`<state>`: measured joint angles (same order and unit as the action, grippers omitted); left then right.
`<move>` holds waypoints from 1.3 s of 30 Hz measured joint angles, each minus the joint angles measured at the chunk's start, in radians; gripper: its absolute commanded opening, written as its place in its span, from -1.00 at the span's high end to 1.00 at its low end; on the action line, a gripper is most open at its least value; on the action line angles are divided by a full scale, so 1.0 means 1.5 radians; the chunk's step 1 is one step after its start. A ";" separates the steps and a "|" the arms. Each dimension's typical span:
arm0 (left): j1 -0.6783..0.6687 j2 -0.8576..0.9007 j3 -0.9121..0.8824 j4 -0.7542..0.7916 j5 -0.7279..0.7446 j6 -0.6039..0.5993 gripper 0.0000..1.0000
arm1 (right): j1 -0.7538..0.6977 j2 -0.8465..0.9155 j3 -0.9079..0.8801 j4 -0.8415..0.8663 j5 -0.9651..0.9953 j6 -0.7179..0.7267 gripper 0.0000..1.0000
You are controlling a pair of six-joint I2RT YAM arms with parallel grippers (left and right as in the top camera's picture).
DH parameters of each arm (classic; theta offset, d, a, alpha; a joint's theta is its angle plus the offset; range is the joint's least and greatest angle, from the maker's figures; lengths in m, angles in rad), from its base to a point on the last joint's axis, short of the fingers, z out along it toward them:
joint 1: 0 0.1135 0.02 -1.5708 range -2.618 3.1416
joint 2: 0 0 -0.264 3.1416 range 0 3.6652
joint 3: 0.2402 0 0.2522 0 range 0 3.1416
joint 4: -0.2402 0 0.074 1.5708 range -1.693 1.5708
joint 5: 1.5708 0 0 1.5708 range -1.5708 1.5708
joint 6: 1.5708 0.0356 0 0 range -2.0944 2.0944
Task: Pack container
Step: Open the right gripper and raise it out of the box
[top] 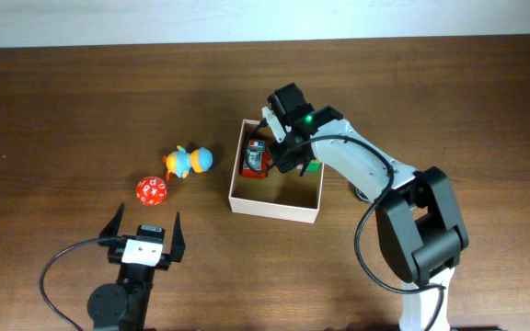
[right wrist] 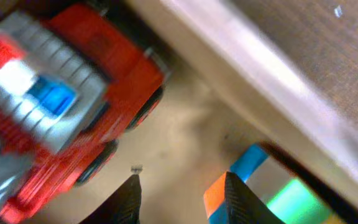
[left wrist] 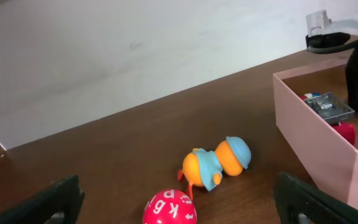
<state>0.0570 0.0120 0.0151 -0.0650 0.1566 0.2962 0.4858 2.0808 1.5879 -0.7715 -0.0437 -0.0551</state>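
Nearest, the left gripper [top: 148, 212] is spread wide, empty. Beyond it on the tabletop [top: 63, 110] lie a red ball [top: 153, 190], then a duck toy [top: 189, 161]. To their right sits the container [top: 274, 209]; inside, the right gripper [right wrist: 180, 194] hangs slightly parted, pinching nothing, between red truck [right wrist: 73, 112] and coloured cube [right wrist: 272, 186].

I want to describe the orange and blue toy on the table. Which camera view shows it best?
The left wrist view: the orange and blue toy lies close, sharp and unobstructed. The overhead view shows the toy small, from above. The right wrist view does not show it.
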 measured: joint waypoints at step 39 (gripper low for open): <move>0.000 0.000 0.000 0.000 0.000 0.000 -0.98 | -0.122 0.000 0.249 -0.337 0.107 0.245 0.31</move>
<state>0.0570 0.0120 0.0151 -0.0650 0.1566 0.2962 0.3027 2.0808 1.9610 -1.2774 0.1165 0.3119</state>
